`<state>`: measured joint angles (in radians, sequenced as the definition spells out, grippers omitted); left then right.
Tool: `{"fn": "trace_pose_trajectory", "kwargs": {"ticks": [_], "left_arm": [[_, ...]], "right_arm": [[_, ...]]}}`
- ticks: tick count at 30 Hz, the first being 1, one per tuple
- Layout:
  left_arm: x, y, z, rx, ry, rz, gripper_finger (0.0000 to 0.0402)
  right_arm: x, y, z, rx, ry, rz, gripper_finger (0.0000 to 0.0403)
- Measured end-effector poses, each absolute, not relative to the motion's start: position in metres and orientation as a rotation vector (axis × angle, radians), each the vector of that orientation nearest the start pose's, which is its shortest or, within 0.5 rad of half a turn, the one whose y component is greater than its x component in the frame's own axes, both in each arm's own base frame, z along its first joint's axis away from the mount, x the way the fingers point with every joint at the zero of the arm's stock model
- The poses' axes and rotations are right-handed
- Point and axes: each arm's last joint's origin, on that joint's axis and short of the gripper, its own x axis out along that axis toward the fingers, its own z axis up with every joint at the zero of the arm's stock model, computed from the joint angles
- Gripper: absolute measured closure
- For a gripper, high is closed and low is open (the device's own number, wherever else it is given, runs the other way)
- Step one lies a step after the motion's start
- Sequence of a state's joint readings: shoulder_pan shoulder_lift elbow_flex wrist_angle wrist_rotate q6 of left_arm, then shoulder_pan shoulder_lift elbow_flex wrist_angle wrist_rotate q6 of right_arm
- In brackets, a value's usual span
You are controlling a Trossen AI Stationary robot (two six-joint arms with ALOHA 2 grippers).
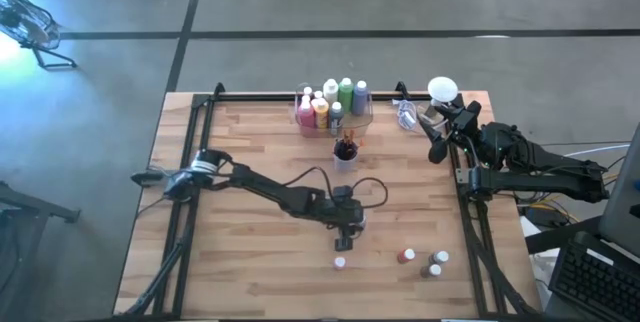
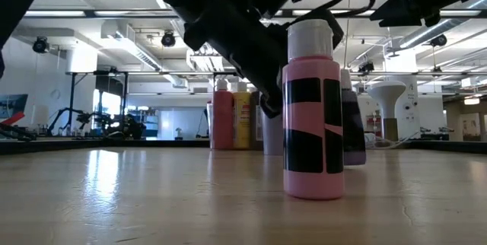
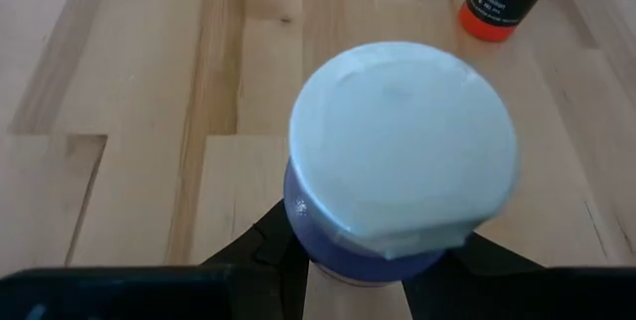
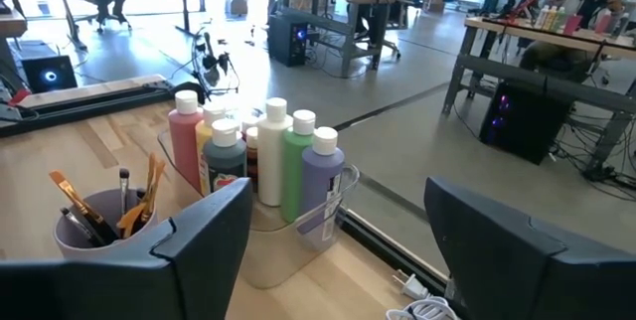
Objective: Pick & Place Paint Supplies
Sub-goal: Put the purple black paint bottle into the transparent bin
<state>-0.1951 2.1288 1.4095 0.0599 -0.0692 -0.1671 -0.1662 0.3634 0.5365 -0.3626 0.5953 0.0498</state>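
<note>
Left third of the table (image 1: 230,272) bare wood, wide room out to its edge. Left arm reaches from the left rail across to mid-table; left gripper (image 1: 349,224) points down, fingers clamped on a small purple bottle (image 3: 397,176) with white cap. Small pink bottle (image 1: 340,261) stands just nearer the front edge. Clear bin (image 1: 360,122) of tall bottles (image 1: 331,102) and a brush cup (image 1: 345,152) sit at the back edge, centre. Red bottle (image 1: 407,256) and two more near front right. Right gripper (image 1: 437,140) held over the back right corner, fingers apart, empty.

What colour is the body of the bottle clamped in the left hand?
Purple-blue, under a white cap; the left wrist view shows the bottle best.
</note>
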Motion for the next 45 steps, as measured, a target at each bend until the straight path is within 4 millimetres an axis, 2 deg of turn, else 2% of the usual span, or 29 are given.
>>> {"fn": "trace_pose_trajectory", "kwargs": {"ticks": [9, 21, 27, 29, 33, 40, 45], "left_arm": [[0.451, -0.087, 0.151, -0.083, 0.672, -0.061, 0.0269], [0.454, -0.086, 0.155, -0.057, 0.664, -0.074, 0.0196], [0.455, -0.086, 0.16, -0.054, 0.684, -0.075, 0.0174], [0.454, -0.086, 0.163, -0.048, 0.725, -0.072, 0.0173], [0.449, -0.085, 0.185, -0.03, 0.83, -0.064, 0.0173], [0.423, -0.082, 0.218, 0.012, 0.929, -0.063, 0.0175], [0.382, -0.074, 0.24, 0.004, 0.881, -0.044, 0.0183]], "right_arm": [[0.09, -0.032, 0.281, 0.006, 0.17, -0.764, 0.0083], [0.09, -0.032, 0.281, 0.006, 0.17, -0.764, 0.0046], [0.09, -0.032, 0.281, 0.007, 0.17, -0.764, 0.0044], [0.09, -0.032, 0.281, 0.006, 0.171, -0.764, 0.0048], [0.09, -0.032, 0.281, 0.006, 0.17, -0.764, 0.006], [0.09, -0.032, 0.281, 0.003, 0.171, -0.763, 0.0082], [0.09, -0.032, 0.281, 0.003, 0.171, -0.764, 0.0097]]}}
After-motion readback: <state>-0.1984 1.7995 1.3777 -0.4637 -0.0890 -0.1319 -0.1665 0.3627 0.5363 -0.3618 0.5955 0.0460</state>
